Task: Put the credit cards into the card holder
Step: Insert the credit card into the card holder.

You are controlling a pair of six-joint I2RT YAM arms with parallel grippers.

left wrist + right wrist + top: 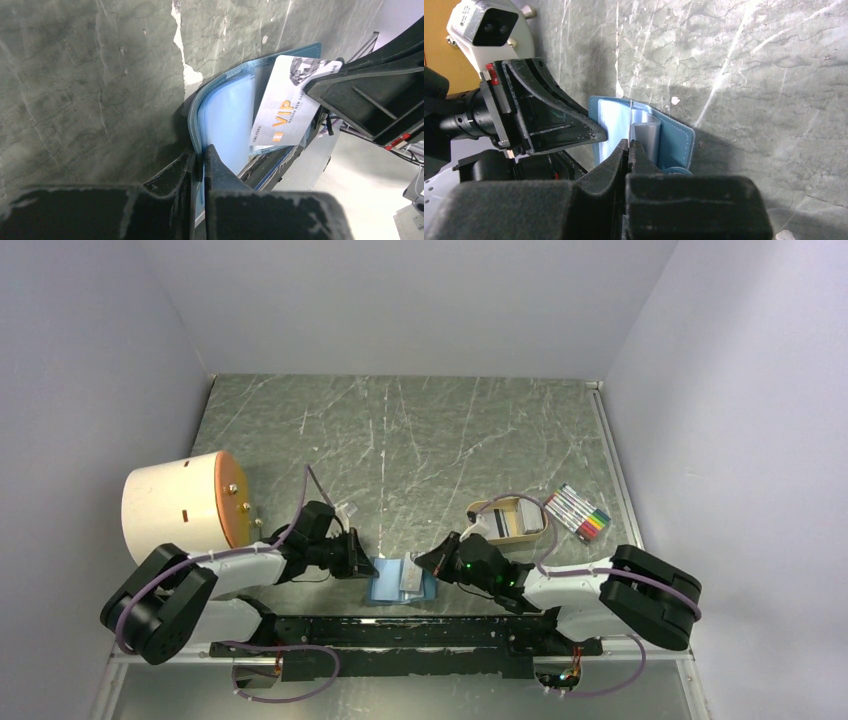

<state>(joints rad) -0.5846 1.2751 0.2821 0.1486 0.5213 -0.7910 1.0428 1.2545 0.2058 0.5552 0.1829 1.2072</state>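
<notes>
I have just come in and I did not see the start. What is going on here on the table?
The left gripper is shut on one edge of the open teal card holder and holds it open. The right gripper is shut on a pale VIP card and has it tilted down into the open holder. It is hard to tell whether the card is in a pocket yet. The other cards lie in the tan tray beyond the right arm.

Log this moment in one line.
left jaws: shut on card holder | right jaws: shut on VIP card | card: at open holder
</notes>
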